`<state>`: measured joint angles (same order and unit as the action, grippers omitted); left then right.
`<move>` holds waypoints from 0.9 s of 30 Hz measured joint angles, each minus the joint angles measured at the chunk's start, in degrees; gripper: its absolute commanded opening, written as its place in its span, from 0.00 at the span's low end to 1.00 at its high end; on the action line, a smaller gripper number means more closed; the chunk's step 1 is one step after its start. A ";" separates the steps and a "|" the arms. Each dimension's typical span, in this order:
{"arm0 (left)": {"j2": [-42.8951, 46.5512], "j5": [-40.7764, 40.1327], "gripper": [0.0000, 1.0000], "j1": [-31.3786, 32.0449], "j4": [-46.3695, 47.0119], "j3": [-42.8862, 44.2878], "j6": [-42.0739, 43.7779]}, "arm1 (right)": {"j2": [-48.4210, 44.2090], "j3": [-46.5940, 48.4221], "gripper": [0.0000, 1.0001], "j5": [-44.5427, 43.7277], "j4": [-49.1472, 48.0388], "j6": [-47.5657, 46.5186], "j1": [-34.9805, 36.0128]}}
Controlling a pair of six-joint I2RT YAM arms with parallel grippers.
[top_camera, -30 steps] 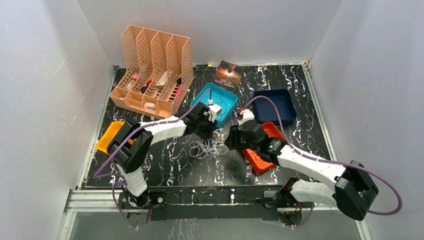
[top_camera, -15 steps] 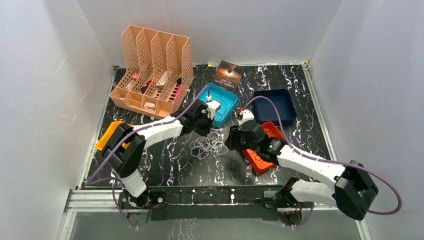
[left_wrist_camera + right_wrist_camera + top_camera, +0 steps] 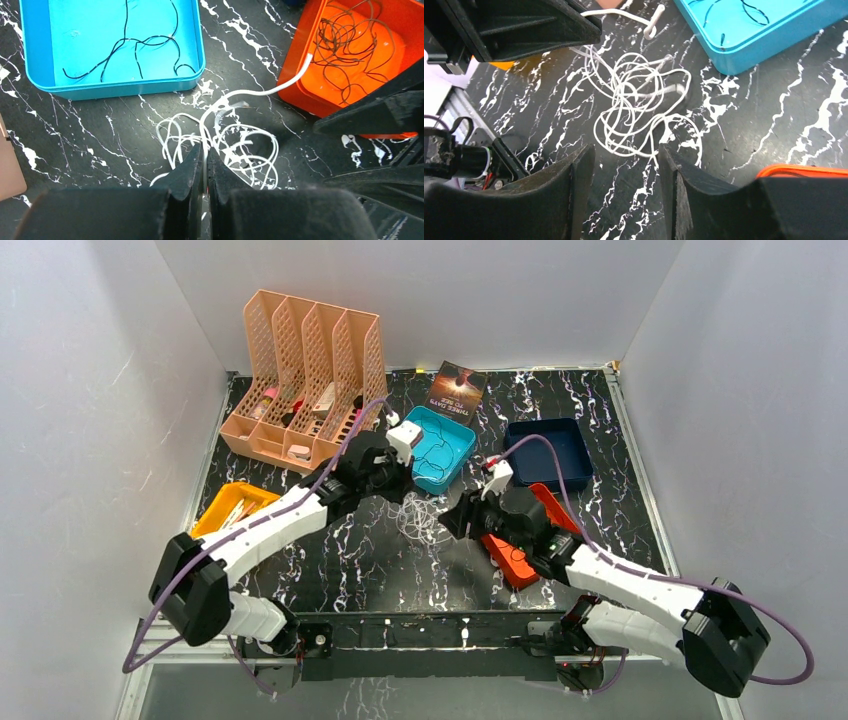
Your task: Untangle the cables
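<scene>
A white cable tangle (image 3: 425, 520) lies on the black marble table between both grippers. My left gripper (image 3: 405, 498) is shut on one strand of the tangle (image 3: 225, 145), fingertips (image 3: 196, 157) pressed together at its near edge. A loose white end sticks out in the air from my left gripper, and the orange tray (image 3: 296, 82) holds a dark cable (image 3: 350, 45). A thin black cable (image 3: 135, 45) lies in the teal tray (image 3: 120, 91). My right gripper (image 3: 624, 165) is open and empty, just short of the tangle (image 3: 634, 105), well above the table.
A peach file organizer (image 3: 305, 380) stands at the back left. A yellow tray (image 3: 235, 508) sits at the left, a dark blue tray (image 3: 545, 450) behind the orange tray (image 3: 515, 545), and a book (image 3: 457, 390) against the back wall.
My left arm has stretched out and its gripper has risen, drawing the white tangle up and slightly right. My right gripper edged a little toward the tangle.
</scene>
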<state>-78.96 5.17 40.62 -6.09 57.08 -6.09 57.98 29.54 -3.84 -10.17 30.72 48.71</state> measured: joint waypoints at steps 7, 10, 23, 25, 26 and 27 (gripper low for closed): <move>5.49 0.13 0.00 0.00 -0.09 -2.25 -3.98 | 2.25 -6.80 0.63 4.94 -20.35 -3.67 0.00; 7.39 -0.04 0.00 0.00 -0.26 -2.47 -5.66 | 5.42 -6.97 0.64 7.52 -28.63 -5.33 0.00; 11.19 0.22 0.00 0.00 -1.66 -2.25 -11.08 | 23.10 -2.12 0.64 15.41 -50.36 -8.46 0.00; 11.19 0.39 0.00 0.00 -2.16 -1.92 -11.58 | 25.68 -0.46 0.64 16.02 -52.28 -8.46 0.00; 11.21 0.50 0.00 0.00 -2.23 -1.75 -11.82 | 26.86 0.37 0.64 16.22 -52.96 -8.44 0.00; 11.23 0.63 0.00 0.00 -2.43 -1.49 -12.00 | 28.04 1.29 0.63 16.39 -53.46 -8.41 0.00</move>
<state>-67.72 5.80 40.62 -8.51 55.59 -18.09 86.02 30.83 12.56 -63.64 22.31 48.71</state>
